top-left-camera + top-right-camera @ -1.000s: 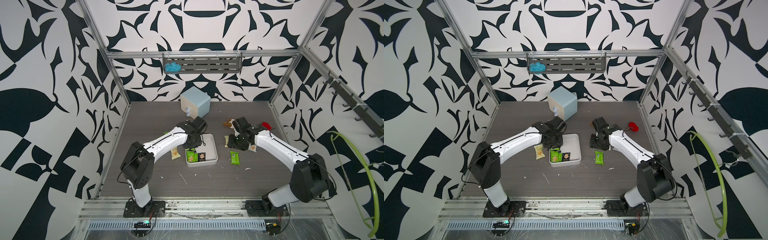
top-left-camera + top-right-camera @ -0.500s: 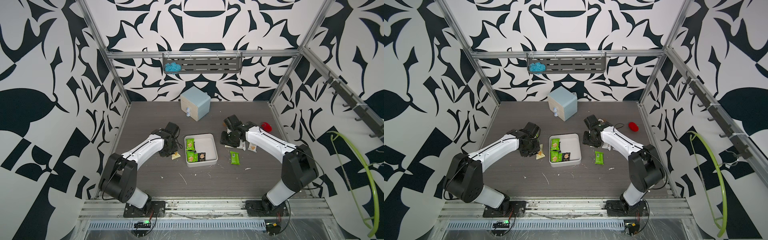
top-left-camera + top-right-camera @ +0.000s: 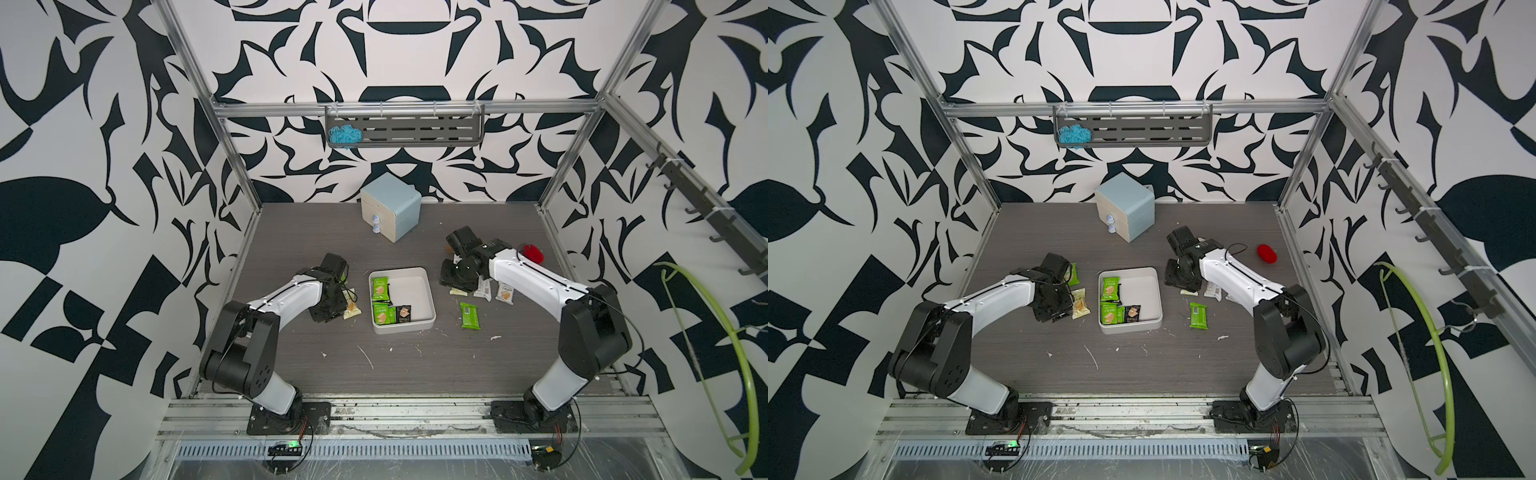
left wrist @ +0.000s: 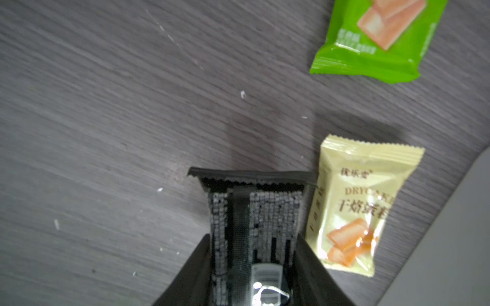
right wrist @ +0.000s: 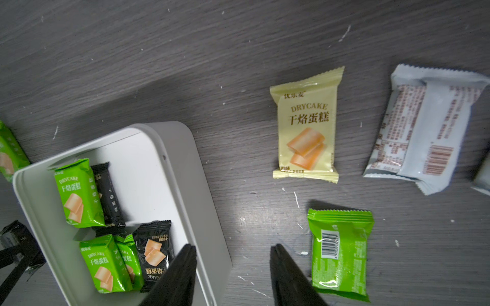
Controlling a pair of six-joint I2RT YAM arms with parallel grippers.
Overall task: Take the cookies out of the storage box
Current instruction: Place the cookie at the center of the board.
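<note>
The off-white storage box (image 3: 432, 299) (image 3: 1159, 296) (image 5: 185, 169) sits mid-table. Inside it lie several cookies, among them a green packet (image 3: 380, 289) (image 5: 79, 193) and a black one (image 3: 403, 313) (image 5: 155, 254). My left gripper (image 3: 326, 316) (image 4: 253, 238) is left of the box, low over the table, shut on a black cookie packet (image 4: 254, 206). Beside it lie a pale yellow packet (image 3: 352, 309) (image 4: 352, 206) and a green one (image 3: 1074, 274) (image 4: 376, 39). My right gripper (image 3: 455, 277) (image 5: 233, 249) hangs open and holds nothing, just right of the box.
Right of the box lie a green packet (image 3: 470, 316) (image 5: 340, 251), a pale yellow one (image 5: 307, 127) and white ones (image 3: 482, 289) (image 5: 424, 127). A light-blue cabinet (image 3: 390, 212) stands at the back and a red object (image 3: 532, 252) at the far right.
My left arm has swung left from over the box to the table beside it, carrying the black packet. My right gripper has drifted left toward the box's right side.
</note>
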